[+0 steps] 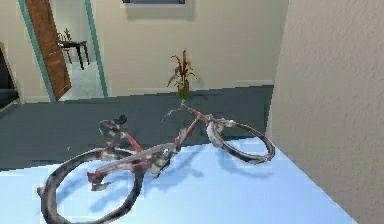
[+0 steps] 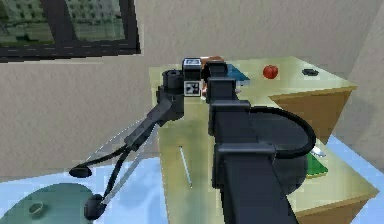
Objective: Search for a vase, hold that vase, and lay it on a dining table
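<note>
My arm [image 2: 250, 150] rises as a thick dark bar and hides the middle of the desk [image 2: 300, 95] behind it. Past the two white markers [image 2: 190, 88], my gripper [image 2: 86, 190] points down to the arm side view's left. Its thin fingers [image 2: 93, 208] end over pale blue floor, just beside a round grey-green shape [image 2: 45, 205] that the bottom edge cuts off. With that shape so near the tips, I cannot tell whether the gripper holds anything.

On the desk I make out a small red thing [image 2: 269, 71], a small dark thing [image 2: 310, 72] and a flat teal thing [image 2: 236, 72], all too small to name. A green patch [image 2: 320, 163] peeks out on the far side of my arm, mostly hidden. A window [image 2: 70, 25] sits in the wall at the top left, cut by the frame.

Ahead, a bike [image 1: 150, 155] lies on its side, partly on the pale blue floor and partly on dark carpet. Against the far wall stands a plant [image 1: 182, 68] in a small green pot [image 1: 183, 92]. It is the nearest thing to a vase here, though I cannot tell if it is one. Through the doorway at the forward view's left, beside a brown door [image 1: 45, 45], a dark desk [image 1: 76, 48] stands far off, with something small and unclear on it. A beige wall [image 1: 335, 90] blocks the right.
</note>
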### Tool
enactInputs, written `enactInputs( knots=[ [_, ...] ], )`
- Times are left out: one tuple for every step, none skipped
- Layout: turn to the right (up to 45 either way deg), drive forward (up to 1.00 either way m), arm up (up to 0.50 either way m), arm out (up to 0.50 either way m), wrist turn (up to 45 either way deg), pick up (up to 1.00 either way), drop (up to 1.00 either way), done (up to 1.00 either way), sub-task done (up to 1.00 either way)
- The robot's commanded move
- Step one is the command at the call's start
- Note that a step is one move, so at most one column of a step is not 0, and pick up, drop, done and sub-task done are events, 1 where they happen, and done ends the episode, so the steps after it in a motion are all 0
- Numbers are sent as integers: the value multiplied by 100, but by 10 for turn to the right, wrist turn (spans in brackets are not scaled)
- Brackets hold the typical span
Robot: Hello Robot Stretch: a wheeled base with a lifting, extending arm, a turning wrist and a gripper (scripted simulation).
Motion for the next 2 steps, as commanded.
enactInputs(
  knots=[
    [0, 0, 0, -26, 0, 0, 0, 0, 0],
    [-450, 0, 0, 0, 0, 0, 0, 0, 0]
  ],
)
